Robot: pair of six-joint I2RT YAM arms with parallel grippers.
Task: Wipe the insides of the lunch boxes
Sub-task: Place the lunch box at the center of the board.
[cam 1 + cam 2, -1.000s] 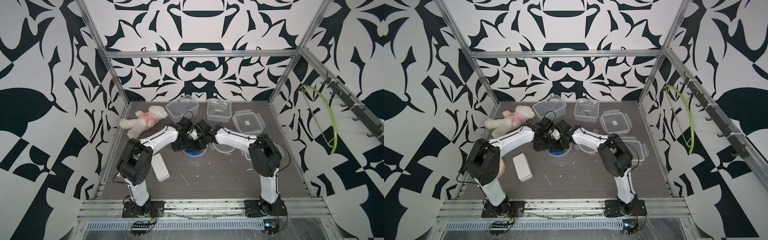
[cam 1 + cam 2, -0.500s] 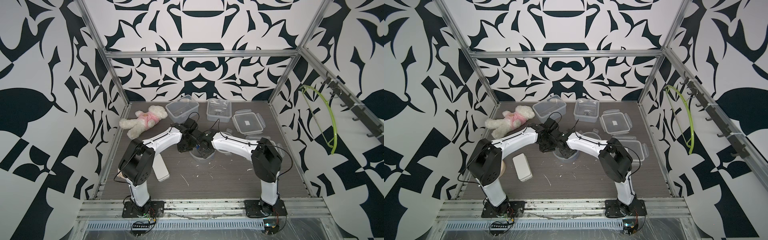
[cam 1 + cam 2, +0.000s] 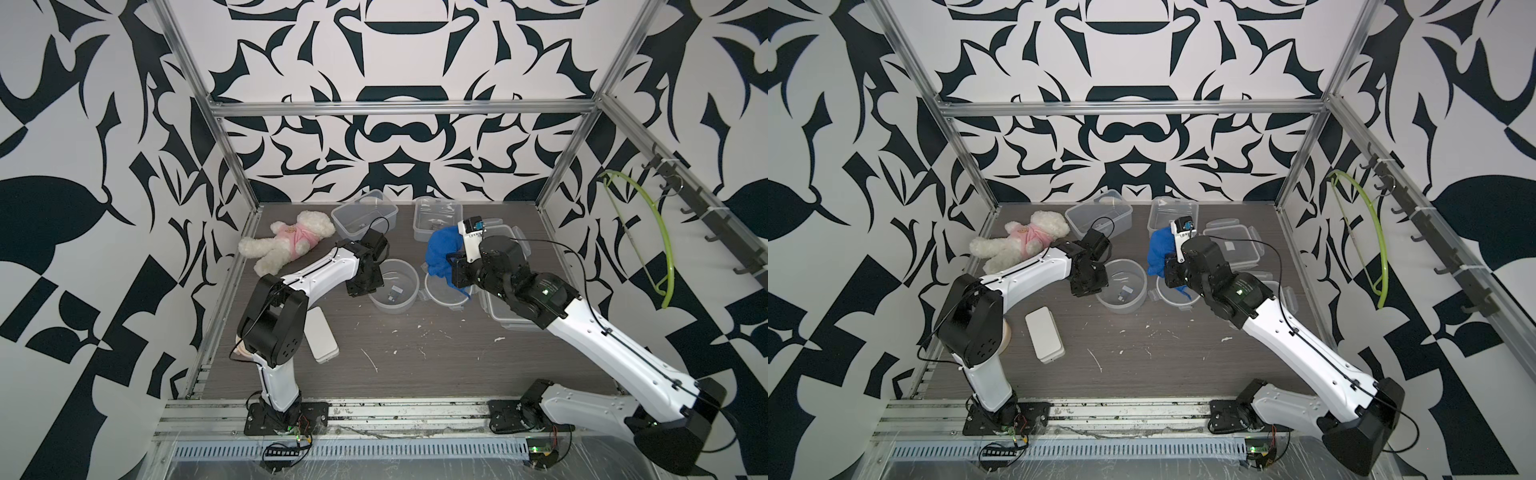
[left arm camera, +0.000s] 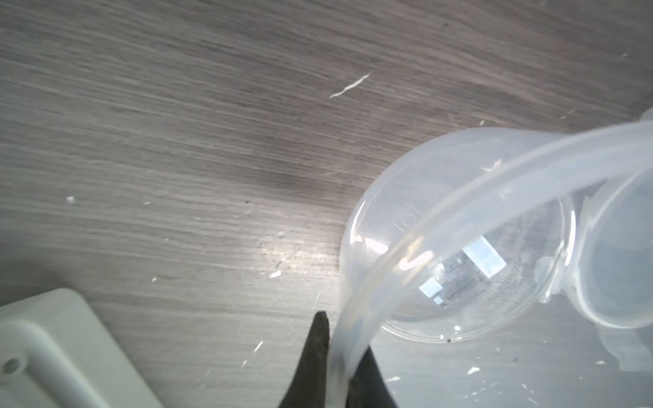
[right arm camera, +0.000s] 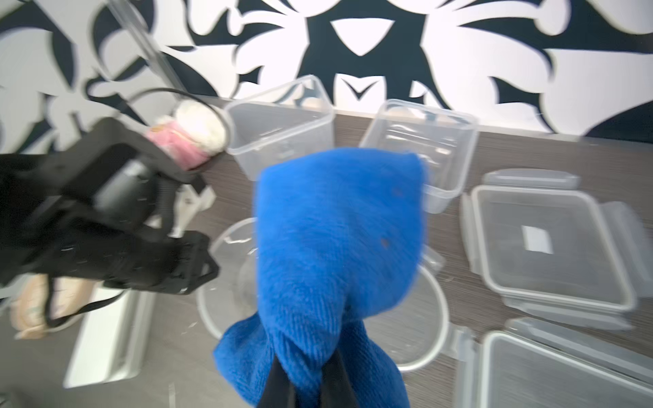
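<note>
- Left gripper [image 4: 341,360] clamps the round box's [image 3: 392,308] rim, mid-table.
- Right gripper [image 5: 307,381] clenches a blue cloth [image 5: 339,229], held up just beside that box.
- Two rectangular boxes [image 3: 351,230] stand open by the back wall.

This is a robotics lab test cell. An aluminium-profile frame [image 3: 399,109] boxes in a wood-grain tabletop [image 3: 415,365], and the wall panels [image 3: 399,50] carry a bold black-and-white printed pattern. A left arm [image 3: 320,270] and a right arm [image 3: 615,353] stand bolted to a slotted metal rail [image 3: 374,415] at the front edge, with small circuit boards [image 3: 540,451] and loose wiring by their bases.
</note>
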